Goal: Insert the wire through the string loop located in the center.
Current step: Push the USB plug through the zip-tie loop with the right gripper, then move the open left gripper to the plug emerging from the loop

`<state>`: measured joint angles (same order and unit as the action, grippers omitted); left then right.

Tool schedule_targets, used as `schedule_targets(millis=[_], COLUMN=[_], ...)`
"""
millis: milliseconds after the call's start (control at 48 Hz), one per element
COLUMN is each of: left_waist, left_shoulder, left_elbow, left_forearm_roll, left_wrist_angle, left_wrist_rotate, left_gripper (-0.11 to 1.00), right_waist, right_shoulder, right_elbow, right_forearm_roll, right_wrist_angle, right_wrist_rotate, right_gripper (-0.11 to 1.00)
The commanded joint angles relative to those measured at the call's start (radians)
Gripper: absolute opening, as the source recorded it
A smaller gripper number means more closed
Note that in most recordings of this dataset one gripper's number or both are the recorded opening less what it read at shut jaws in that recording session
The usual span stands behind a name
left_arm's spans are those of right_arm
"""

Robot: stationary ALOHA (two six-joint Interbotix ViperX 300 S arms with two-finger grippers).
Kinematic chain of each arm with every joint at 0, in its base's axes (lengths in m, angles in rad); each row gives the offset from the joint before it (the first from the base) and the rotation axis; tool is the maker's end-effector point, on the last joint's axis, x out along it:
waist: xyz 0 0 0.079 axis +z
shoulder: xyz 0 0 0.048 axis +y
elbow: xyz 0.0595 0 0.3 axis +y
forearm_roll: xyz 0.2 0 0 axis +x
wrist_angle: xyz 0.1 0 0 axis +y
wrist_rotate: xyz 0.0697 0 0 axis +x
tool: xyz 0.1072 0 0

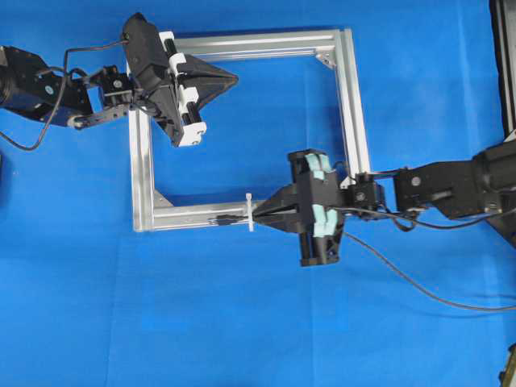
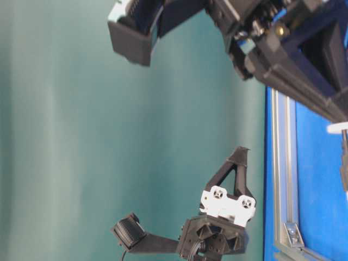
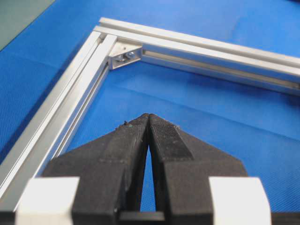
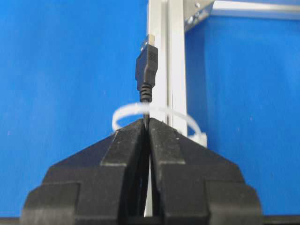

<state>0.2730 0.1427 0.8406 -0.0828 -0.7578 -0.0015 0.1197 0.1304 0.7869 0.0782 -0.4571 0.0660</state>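
Black wire (image 4: 147, 70) is pinched in the right gripper (image 4: 148, 123), its plug poking past the white string loop (image 4: 154, 115) on the silver frame (image 4: 168, 56), apparently threaded through. Left gripper (image 3: 148, 117) sits clenched, empty.

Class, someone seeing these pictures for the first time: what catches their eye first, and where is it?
The square silver aluminium frame on the bright blue cloth stands out. At its bottom bar, the right pincer is shut on the thin black wire, whose plug has passed through the small white string loop. The left pincer is shut, holding nothing, over the frame's upper left.
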Motion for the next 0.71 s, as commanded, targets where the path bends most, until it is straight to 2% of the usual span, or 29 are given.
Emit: schedule_targets(millis=[0, 375, 687], left_waist=[-0.002, -0.029, -0.163], left_shoulder=[-0.029, -0.032, -0.043], left_elbow=[-0.006, 0.002, 0.041], left_forearm_roll=[0.003, 0.003, 0.003], left_wrist_angle=[-0.005, -0.005, -0.006], left_wrist_rotate=[0.000, 0.000, -0.012], left_gripper=[0.00, 0.00, 0.00], right_waist=[0.002, 0.003, 0.003], right_shoulder=[-0.003, -0.002, -0.002], right_elbow=[-0.029, -0.025, -0.025], right_forearm_roll=[0.000, -0.002, -0.002], right_wrist_angle=[-0.003, -0.002, -0.002], right_wrist_rotate=[-0.002, -0.002, -0.002], right_gripper=[-0.02, -0.02, -0.02])
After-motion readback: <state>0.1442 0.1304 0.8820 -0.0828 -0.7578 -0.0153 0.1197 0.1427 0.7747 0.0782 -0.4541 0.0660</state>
